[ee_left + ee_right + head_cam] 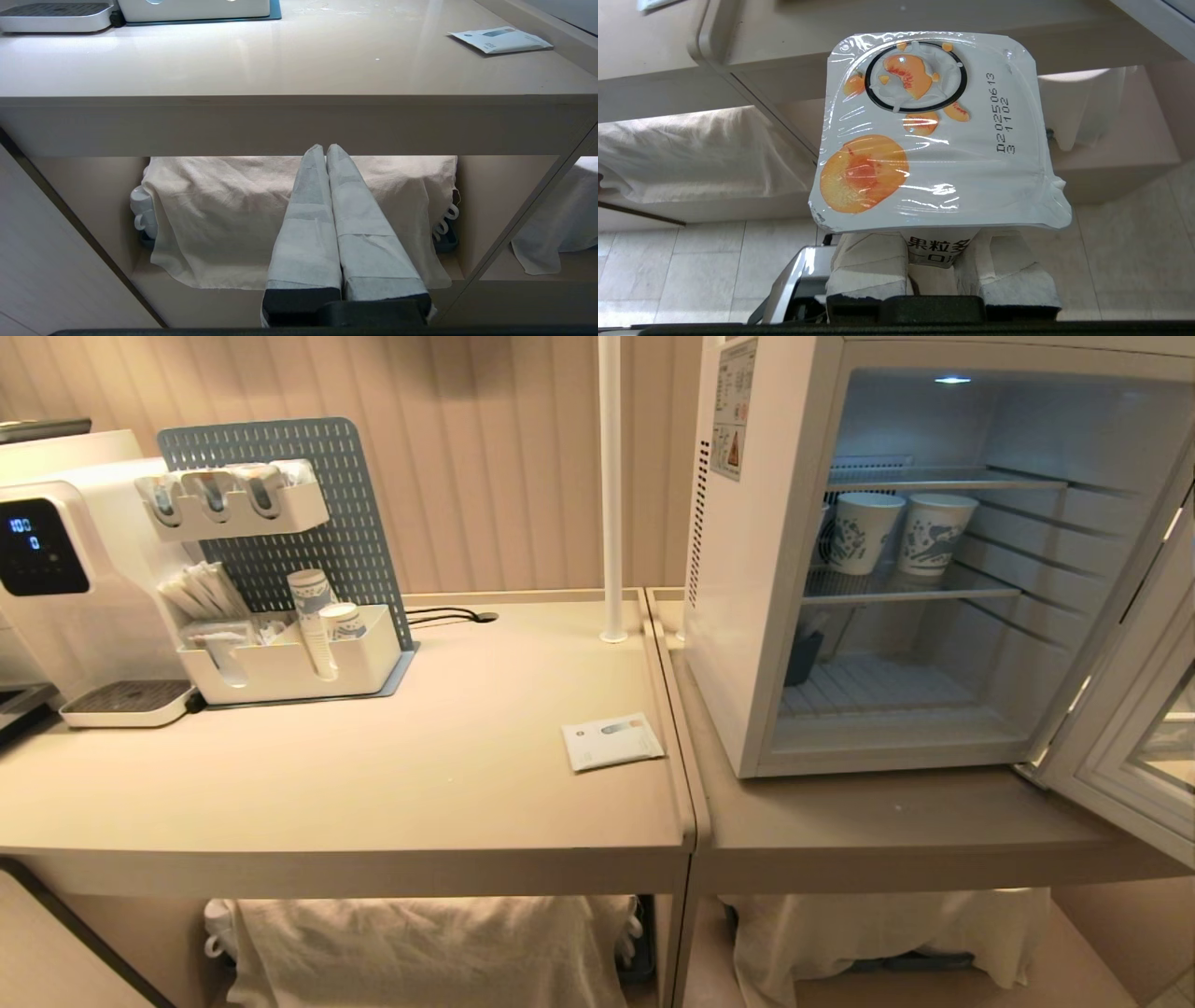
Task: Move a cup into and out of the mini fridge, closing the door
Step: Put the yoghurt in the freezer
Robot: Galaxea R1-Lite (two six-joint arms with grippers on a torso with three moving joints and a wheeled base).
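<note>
Cup, small, white, with a peach-printed foil lid, is clamped between the right gripper's padded fingers, below counter level. Boxy white mini fridge is seen up ahead on the counter, door swung wide; the left gripper is parked, pressed shut and empty.

You have the cup clamped at its body between taped fingers, low in front of the tables, its flat foil lid printed with orange fruit. Your fridge stands on the right-hand table, lit inside, with wire shelves. Its door hangs wide open on the right.
</note>
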